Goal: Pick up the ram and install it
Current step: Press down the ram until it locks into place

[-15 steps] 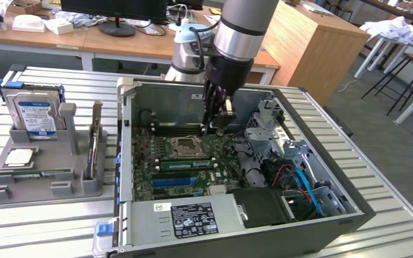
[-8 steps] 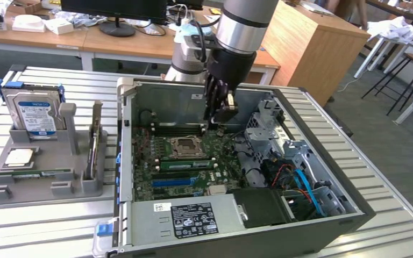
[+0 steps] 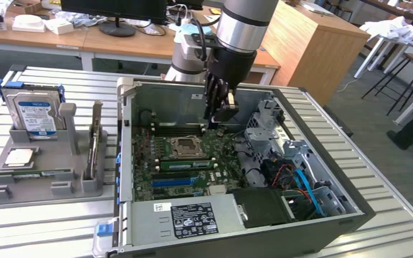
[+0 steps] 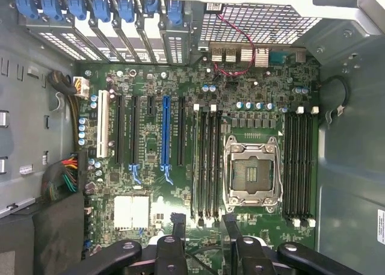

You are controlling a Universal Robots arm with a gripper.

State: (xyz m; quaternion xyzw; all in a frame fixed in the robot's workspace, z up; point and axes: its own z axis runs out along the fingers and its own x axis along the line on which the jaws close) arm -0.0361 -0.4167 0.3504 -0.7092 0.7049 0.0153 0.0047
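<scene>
The hand (image 3: 219, 115) hangs empty, fingers apart, over the motherboard (image 3: 143, 173) inside the open computer case (image 3: 170, 102). The ram (image 3: 33, 174) lies well apart — about eight o'clock from the hand in the exterior view — in the grey holder (image 3: 27, 189) on the surface (image 3: 41, 226).

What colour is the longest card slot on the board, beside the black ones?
The slot is blue, clearest in the wrist view.

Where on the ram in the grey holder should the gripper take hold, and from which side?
Grip the ram by its exposed upper edge at mid-length, jaws across its thin faces, coming straight down. It appears to sit in a slot of the grey holder, along its camera-side edge, and the slot walls seem to cover its ends and lower part.
</scene>
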